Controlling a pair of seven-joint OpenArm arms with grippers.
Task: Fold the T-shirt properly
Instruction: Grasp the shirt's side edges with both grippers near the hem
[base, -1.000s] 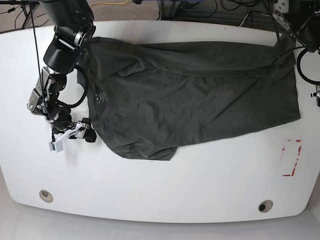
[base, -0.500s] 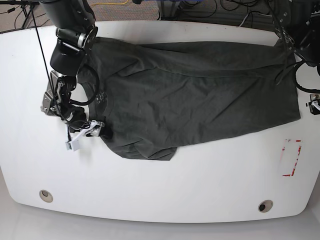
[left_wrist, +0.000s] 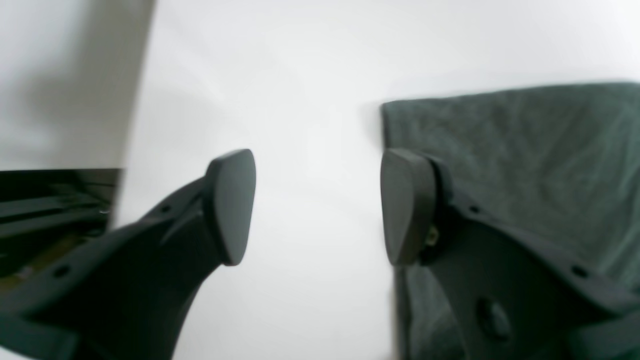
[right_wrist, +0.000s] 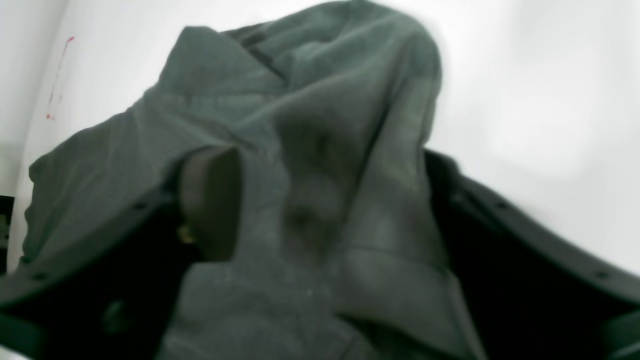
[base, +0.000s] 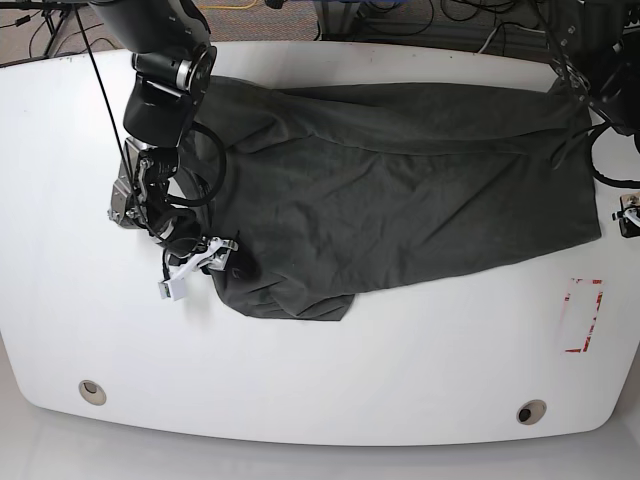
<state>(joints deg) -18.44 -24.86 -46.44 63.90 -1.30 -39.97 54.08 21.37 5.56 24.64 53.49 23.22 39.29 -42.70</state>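
While right gripper (right_wrist: 320, 210) starts closing over shirt (base: 400, 190) at shoulder, not yet gripping fabric, left gripper (left_wrist: 317, 205) waits wide, empty, beside hem. Step: grasp. Next: left takes hem.

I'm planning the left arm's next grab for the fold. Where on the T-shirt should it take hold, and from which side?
Judging by the left wrist view, the T-shirt's square corner beside the open left gripper looks best. It lies flat on the white table with bare surface next to it, so coming in from that bare side should let one finger slide under the edge.
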